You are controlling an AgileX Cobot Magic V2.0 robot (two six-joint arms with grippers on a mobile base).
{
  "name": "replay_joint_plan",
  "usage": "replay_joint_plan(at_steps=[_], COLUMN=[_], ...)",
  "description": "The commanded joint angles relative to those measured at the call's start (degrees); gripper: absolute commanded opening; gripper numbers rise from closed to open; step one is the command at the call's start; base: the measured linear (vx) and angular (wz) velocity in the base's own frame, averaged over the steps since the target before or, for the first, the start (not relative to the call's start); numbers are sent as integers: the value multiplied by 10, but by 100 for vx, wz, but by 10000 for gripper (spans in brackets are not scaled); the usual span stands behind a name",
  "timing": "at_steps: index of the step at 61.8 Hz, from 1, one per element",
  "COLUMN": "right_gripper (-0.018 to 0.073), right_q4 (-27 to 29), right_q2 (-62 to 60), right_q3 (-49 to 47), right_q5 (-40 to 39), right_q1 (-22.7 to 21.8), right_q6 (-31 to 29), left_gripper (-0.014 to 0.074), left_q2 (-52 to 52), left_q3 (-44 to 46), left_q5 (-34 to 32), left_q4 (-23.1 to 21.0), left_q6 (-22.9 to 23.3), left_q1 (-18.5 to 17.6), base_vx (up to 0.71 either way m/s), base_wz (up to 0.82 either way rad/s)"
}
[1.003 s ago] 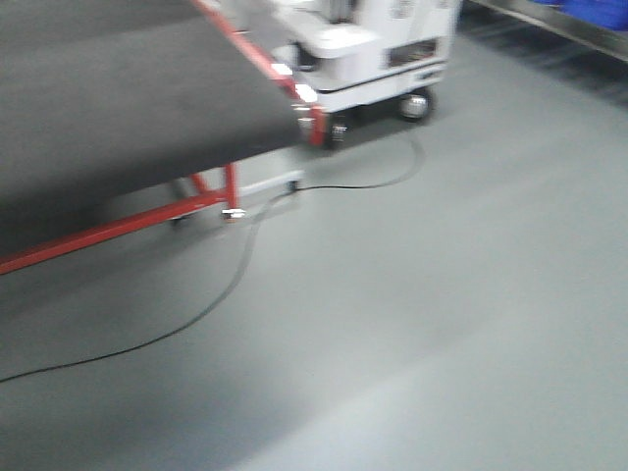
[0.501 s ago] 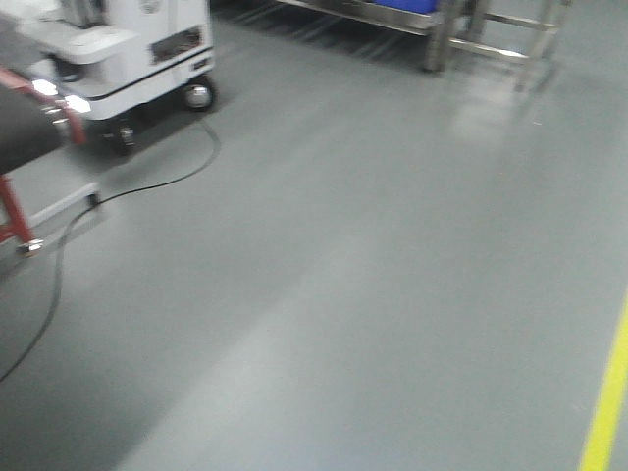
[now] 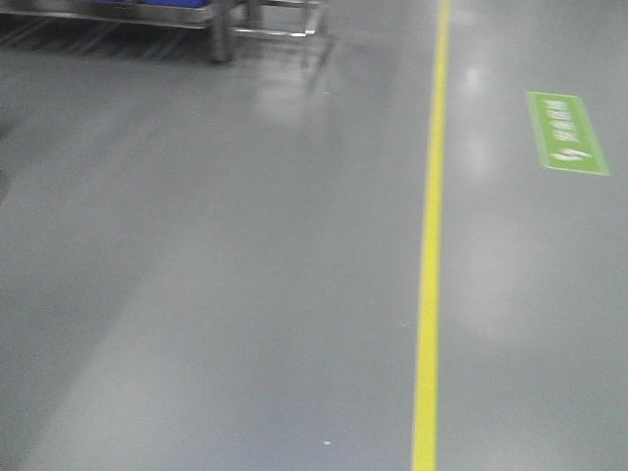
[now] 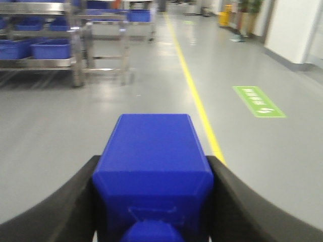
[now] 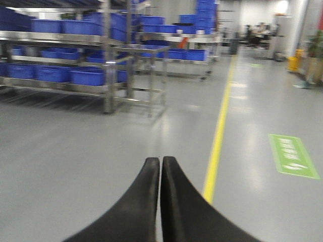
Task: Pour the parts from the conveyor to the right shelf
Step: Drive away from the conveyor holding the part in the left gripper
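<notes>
- The left gripper point(image 4: 154, 169) is spread wide and clamped on a blue part point(image 4: 153, 146). Its black fingers point(image 4: 55, 212) press the two side faces of the boxy block, which fills the gap from edge to edge and has a small rounded knob at its near end
- The right gripper point(image 5: 160, 169) is fully closed, its two black tips touching along their length with nothing between them
- Both hang over smooth grey floor point(image 3: 226, 294), which lies bare and open directly ahead in all three views
- A yellow line point(image 3: 429, 245) runs straight away from the robot and marks the right edge of the open lane. It passes just right of the held block in the left wrist view and just right of the closed tips in the right wrist view
- To the right of the line, and apart from it, a green floor marking point(image 3: 566, 132) lies flat
- Ahead on the left stands the right shelf point(image 5: 55, 38), a steel rack whose corner post is the nearest hard edge. Wide floor separates it from the yellow line
- Blue bins point(image 5: 91, 75) sit in rows on its tiers
- A bare steel-legged table point(image 5: 149, 75) stands just beside the rack's right end, narrowing the lane a little on that side
- Farther back, farther racks point(image 5: 186, 53) holding more blue bins line the left of the aisle, and a white wall point(image 4: 292, 25) bounds the far right. Detail there is blurred
</notes>
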State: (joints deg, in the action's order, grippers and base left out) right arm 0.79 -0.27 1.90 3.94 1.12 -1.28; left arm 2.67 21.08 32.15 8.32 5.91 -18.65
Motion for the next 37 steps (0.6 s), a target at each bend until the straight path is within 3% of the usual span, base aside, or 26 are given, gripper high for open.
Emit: replay_joint_plan(at_steps=[1, 20, 37], right_gripper=[-9, -9, -9], right_q4=[-2, -2, -2], right_q2=[9, 9, 9], right_q3=[9, 9, 9], right_q5=[-43, -43, -43], right_q1=[-2, -2, -2], right_q6=[-1, -1, -1], left_gripper=[-6, -6, -6], left_q2=[10, 10, 10], left_q3=[15, 15, 15], left_q5=[-46, -45, -45], left_q4=[0, 0, 0], left_q6=[0, 0, 0], left_q1=[-4, -4, -4], base_vx=[-2, 4, 12], base_wz=[-82, -76, -37])
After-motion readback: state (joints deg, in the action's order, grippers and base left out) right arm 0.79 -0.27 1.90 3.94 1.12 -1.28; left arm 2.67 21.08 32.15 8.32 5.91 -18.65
